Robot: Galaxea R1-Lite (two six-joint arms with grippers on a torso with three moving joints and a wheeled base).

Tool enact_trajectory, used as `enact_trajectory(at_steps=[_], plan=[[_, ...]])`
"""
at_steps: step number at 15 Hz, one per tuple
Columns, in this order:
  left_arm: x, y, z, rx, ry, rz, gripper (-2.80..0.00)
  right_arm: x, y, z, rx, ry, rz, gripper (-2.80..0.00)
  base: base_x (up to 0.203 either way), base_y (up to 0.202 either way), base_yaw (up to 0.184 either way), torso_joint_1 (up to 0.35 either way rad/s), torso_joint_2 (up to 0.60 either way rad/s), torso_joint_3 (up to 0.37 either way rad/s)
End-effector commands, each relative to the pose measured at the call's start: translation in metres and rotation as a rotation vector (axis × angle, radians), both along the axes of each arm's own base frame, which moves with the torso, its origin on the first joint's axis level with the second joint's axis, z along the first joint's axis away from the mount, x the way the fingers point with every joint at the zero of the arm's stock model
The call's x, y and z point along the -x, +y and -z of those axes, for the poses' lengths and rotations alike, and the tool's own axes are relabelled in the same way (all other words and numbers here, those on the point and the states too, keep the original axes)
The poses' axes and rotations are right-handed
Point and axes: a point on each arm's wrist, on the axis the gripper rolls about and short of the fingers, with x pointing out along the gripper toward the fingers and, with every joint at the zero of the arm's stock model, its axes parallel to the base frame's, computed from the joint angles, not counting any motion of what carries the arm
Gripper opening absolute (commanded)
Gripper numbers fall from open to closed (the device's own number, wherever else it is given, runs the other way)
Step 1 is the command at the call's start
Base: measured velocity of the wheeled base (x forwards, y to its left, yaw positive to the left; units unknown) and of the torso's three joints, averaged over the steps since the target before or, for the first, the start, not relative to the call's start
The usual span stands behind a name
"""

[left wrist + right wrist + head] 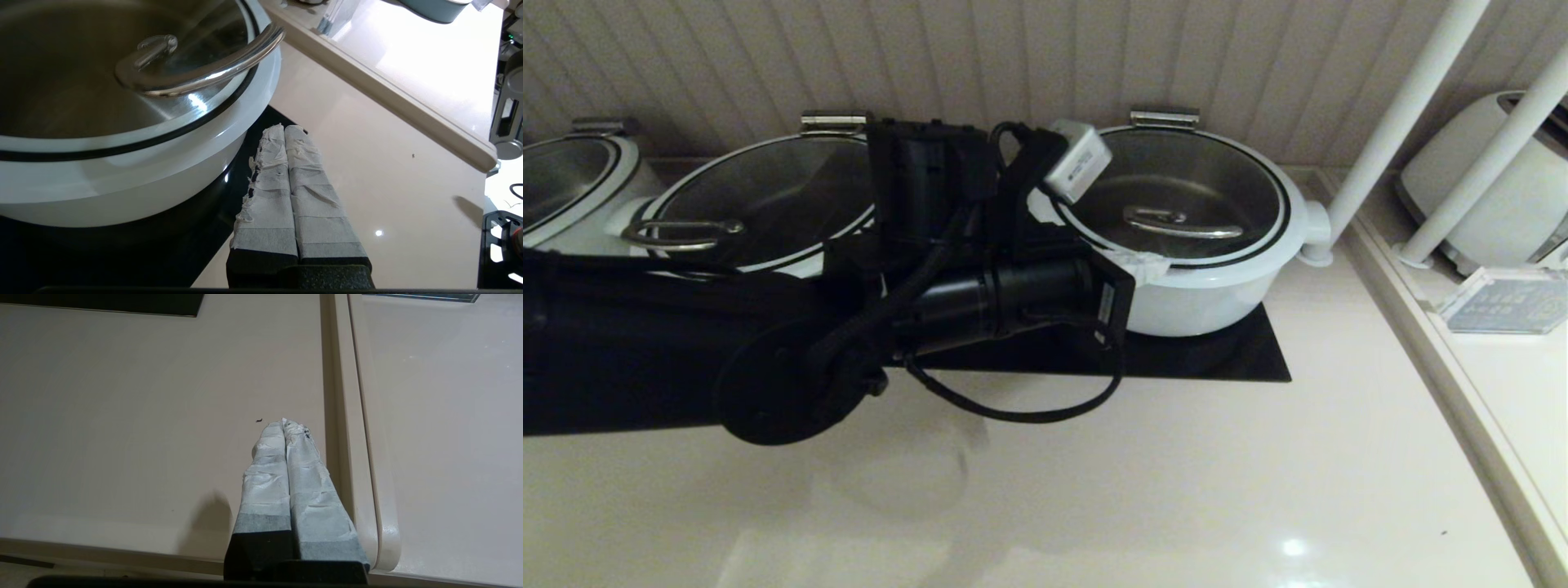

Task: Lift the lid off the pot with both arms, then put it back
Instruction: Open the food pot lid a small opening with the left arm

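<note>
The pot [1217,302] stands on a black cooktop at the back right, with the lid [1201,175] seated on it and the steel bar handle [1183,222] at its centre. My left arm reaches across from the left. Its gripper [1143,265] is shut and empty, with its taped tips at the pot's front-left rim. In the left wrist view the shut gripper [284,127] sits beside and below the pot wall [122,183], apart from the handle [204,73]. My right gripper [284,424] is shut and empty, low over the beige counter, out of the head view.
A like pot whose lid has a loop handle [682,233] stands to the left, partly behind my arm, and a third pot [564,180] at far left. White posts [1405,106], a white appliance [1486,180] and a raised counter ridge [355,457] lie to the right.
</note>
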Motion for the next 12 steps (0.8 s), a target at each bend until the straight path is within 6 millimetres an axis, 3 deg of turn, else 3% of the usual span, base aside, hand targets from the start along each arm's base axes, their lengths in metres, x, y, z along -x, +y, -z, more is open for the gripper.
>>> enact_trajectory(at_steps=[1,12], plan=[[0.0,-0.001,0.006,-0.011,0.014,0.003,-2.8,0.0,0.0,0.0,0.0,0.0,-0.001,-2.8,0.0,0.0,0.0,0.0,0.0,0.0],[-0.012,-0.009,0.016,-0.05,-0.016,-0.034,-2.8,0.0,0.0,0.0,0.0,-0.001,-0.002,-2.8,0.0,0.0,0.0,0.0,0.0,0.0]])
